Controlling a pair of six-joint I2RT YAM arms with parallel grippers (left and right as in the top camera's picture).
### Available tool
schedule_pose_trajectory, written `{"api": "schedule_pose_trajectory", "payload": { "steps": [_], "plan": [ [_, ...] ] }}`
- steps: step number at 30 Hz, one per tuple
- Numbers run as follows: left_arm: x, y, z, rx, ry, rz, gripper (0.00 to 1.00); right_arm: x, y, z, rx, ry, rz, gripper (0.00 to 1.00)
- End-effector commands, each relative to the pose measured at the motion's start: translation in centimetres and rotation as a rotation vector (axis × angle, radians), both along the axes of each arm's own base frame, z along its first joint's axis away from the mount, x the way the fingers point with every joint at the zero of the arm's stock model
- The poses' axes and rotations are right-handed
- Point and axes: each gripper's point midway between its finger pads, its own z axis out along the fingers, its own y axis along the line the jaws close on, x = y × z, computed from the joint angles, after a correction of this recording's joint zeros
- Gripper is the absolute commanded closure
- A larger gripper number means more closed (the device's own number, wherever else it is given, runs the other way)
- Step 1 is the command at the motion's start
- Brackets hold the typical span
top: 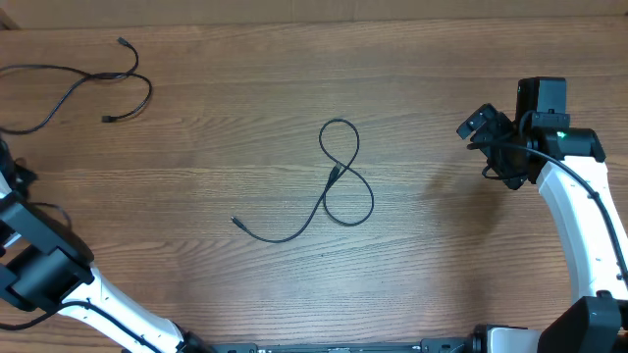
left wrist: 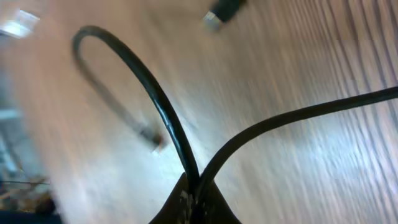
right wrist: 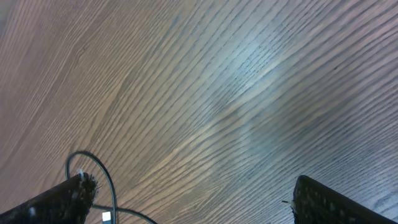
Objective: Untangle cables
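Overhead, two of the cables lie on the wooden table [top: 196,196], well apart from each other. The middle cable [top: 337,175] sits near the centre, twisted into a figure-eight that crosses over itself once, with one plug end trailing off toward the lower left; nothing of mine touches it. The far-left cable [top: 148,93] sprawls in loose curves at the upper left corner, two small plugs showing, and its strands run off the left edge toward my left arm. In the left wrist view, my left gripper [left wrist: 194,205] is clamped tight on a third cable: two strands come up out of the pinch and fork apart, one arching left into a hoop, the other sweeping to the right edge. That view is blurred, but I can make out one plug at the top and another lying on the wood beyond the hoop. My right gripper [top: 481,147] hangs over bare table at the right side, well away from the middle cable. Its fingers are spread wide in the right wrist view, with wood grain and a bit of cable between them.
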Motion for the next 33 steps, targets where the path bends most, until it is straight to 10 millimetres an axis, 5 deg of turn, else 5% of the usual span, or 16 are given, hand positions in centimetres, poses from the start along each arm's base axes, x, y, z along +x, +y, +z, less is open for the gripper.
{"api": "schedule_pose_trajectory", "payload": {
  "steps": [1, 17, 19, 22, 26, 33],
  "plan": [
    [-1.6, 2.1, 2.4, 0.139, 0.104, 0.017, 0.96, 0.1, -0.4, 0.6, -0.01, -0.02, -0.009, 0.0],
    [0.5, 3.5, 1.0, 0.148, 0.075, -0.122, 0.96, 0.1, -0.4, 0.6, -0.01, -0.02, -0.009, 0.0],
    [0.9, 3.9, 1.1, 0.156, 0.076, -0.154, 0.81, 0.1, -0.4, 0.6, -0.01, -0.02, -0.009, 0.0],
    [1.0, 4.0, 1.1, 0.157, 0.079, -0.168, 0.79, 0.1, -0.4, 0.6, -0.01, -0.02, -0.009, 0.0],
    [1.0, 4.1, 0.4, 0.146, 0.075, -0.161, 0.39, 0.1, -0.4, 0.6, -0.01, -0.02, -0.009, 0.0],
    [7.3, -0.8, -2.5, -0.155, -0.297, -0.272, 0.38, 0.1, -0.4, 0.6, -0.01, -0.02, -0.009, 0.0]
  ]
}}
